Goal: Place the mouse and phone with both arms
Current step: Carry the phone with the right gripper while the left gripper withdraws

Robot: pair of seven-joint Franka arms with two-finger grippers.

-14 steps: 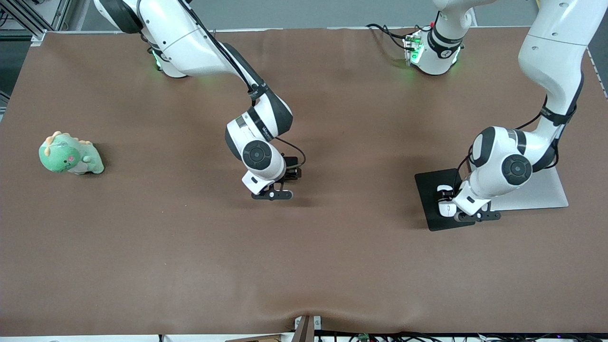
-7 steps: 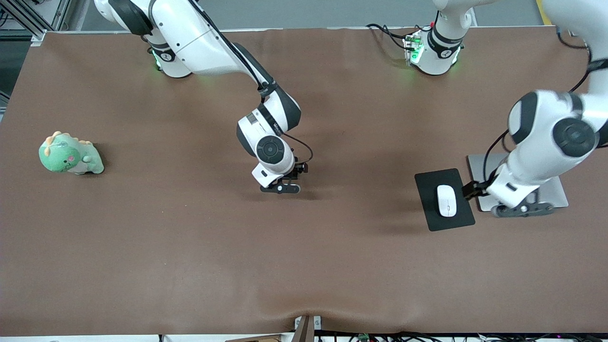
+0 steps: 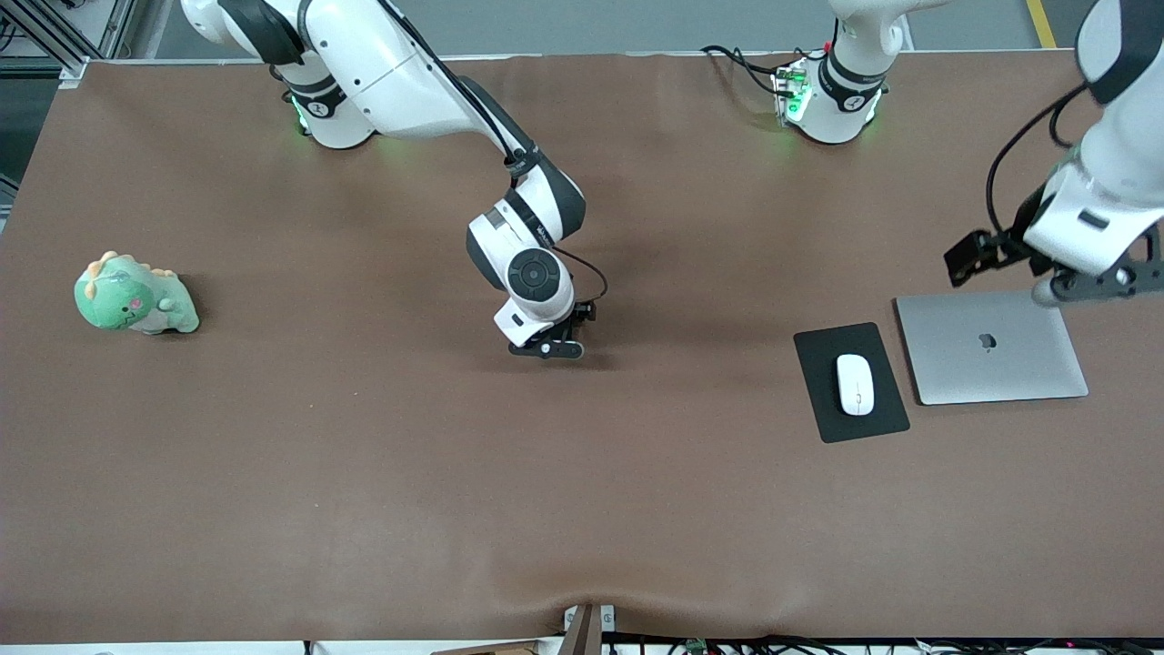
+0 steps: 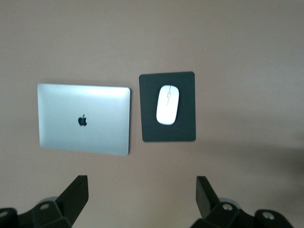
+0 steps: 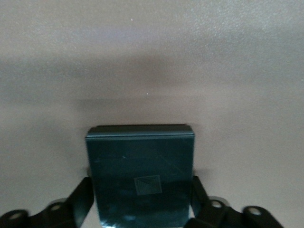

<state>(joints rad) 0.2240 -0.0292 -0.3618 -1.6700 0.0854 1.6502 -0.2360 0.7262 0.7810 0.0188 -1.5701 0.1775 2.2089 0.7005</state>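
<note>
The white mouse point(image 3: 855, 384) lies on a black mouse pad point(image 3: 818, 364) and also shows in the left wrist view point(image 4: 167, 104). My left gripper point(image 3: 1100, 287) is open and empty, raised over the table by the laptop's edge toward the bases; its jaws stand wide apart in the left wrist view point(image 4: 141, 197). My right gripper point(image 3: 548, 348) is low over the middle of the table. In the right wrist view it point(image 5: 141, 202) is starting to close around the black phone point(image 5: 140, 161), its jaws still open at the two long sides. The hand hides the phone in the front view.
A closed silver laptop point(image 3: 991, 350) lies beside the mouse pad, toward the left arm's end. A green dinosaur plush point(image 3: 135, 296) sits toward the right arm's end of the table. Brown table cover point(image 3: 364, 500) spreads wide nearer the front camera.
My left gripper let go of the mouse on the pad, rose and swung away toward the left arm's end. My right gripper came down over the phone and began to close.
</note>
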